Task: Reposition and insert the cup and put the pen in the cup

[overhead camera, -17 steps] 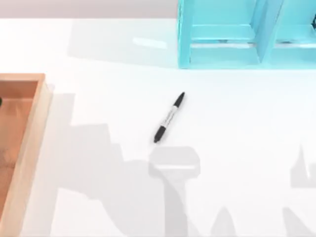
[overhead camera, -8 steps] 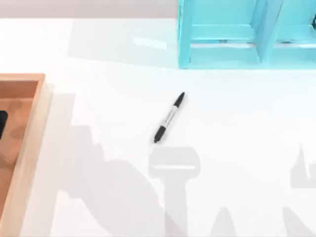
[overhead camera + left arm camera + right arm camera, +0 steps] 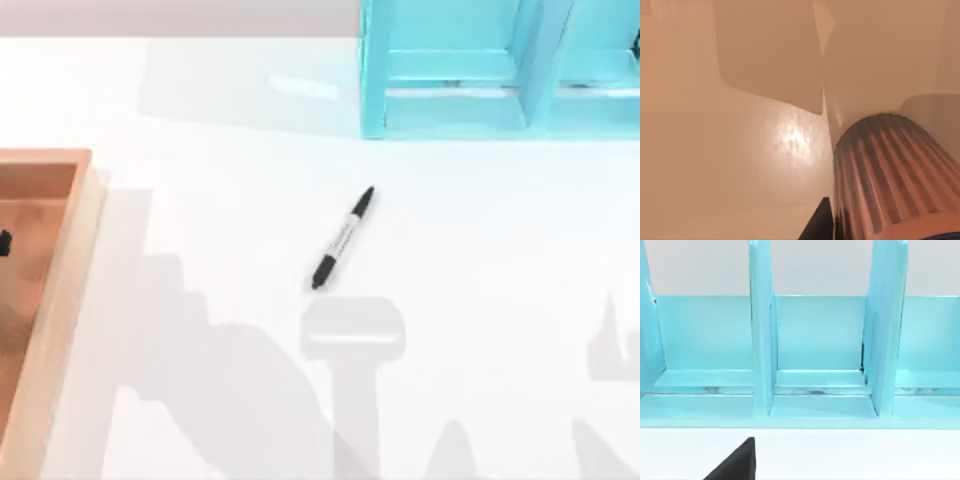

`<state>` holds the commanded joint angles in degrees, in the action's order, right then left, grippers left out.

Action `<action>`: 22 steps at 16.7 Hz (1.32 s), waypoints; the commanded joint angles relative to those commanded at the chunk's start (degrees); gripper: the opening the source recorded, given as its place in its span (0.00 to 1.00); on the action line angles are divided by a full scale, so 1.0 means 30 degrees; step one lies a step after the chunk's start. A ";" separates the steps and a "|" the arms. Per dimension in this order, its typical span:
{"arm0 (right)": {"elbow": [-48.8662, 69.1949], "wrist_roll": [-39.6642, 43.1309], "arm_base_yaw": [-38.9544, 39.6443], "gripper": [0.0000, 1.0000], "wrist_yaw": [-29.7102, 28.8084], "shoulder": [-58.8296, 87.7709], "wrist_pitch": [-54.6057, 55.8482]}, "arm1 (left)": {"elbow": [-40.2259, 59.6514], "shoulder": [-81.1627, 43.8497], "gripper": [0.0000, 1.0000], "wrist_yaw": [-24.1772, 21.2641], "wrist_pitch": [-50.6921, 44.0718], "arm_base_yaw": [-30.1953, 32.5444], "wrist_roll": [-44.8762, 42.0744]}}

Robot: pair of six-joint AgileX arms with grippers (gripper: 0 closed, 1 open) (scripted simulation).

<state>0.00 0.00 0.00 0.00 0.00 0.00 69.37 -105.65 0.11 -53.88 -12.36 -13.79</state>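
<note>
The pen (image 3: 343, 238) lies flat and slanted on the white table near the middle, black at both ends with a grey-white barrel. The cup (image 3: 890, 180), reddish-brown with ribbed sides, looms close in the left wrist view over the wooden tray's floor (image 3: 730, 165). A dark part of my left gripper (image 3: 816, 226) shows right beside the cup. From above, that gripper (image 3: 3, 243) peeks in at the left edge, over the tray. A dark tip of my right gripper (image 3: 736, 463) shows in the right wrist view, facing the cyan shelf.
A wooden tray (image 3: 62, 290) with raised walls sits at the table's left edge. A cyan shelf unit (image 3: 450, 110) with upright dividers (image 3: 761, 350) stands at the back right. Arm shadows fall across the front of the table.
The dark piece of my left gripper over the tray moved down the left edge, then drew back and looks smaller. The arm's shadow on the table shifted. The pen stayed put.
</note>
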 joint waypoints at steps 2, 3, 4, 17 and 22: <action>0.0000 0.0000 0.0000 1.00 0.0000 0.0000 0.0000 | 0.0000 0.0000 0.17 0.0000 0.0000 0.0000 0.0000; 0.0000 0.0000 0.0000 1.00 0.0000 0.0000 0.0000 | 0.0000 0.0000 0.10 0.0000 0.0000 0.0000 0.0000; 0.0000 0.0000 0.0000 1.00 0.0000 0.0000 0.0000 | 0.0000 0.0000 0.02 0.0000 0.0000 0.0000 0.0000; 0.0000 0.0000 0.0000 1.00 0.0000 0.0000 0.0000 | 0.0767 0.0059 0.00 -0.0109 -0.0772 -0.0276 0.0065; 0.0000 0.0000 0.0000 1.00 0.0000 0.0000 0.0000 | 0.3850 0.0165 0.00 -0.0272 -0.3941 0.0559 0.1539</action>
<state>0.00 0.00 0.00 0.00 0.00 0.00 80.92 -105.16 -0.70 -65.70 -10.69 -9.17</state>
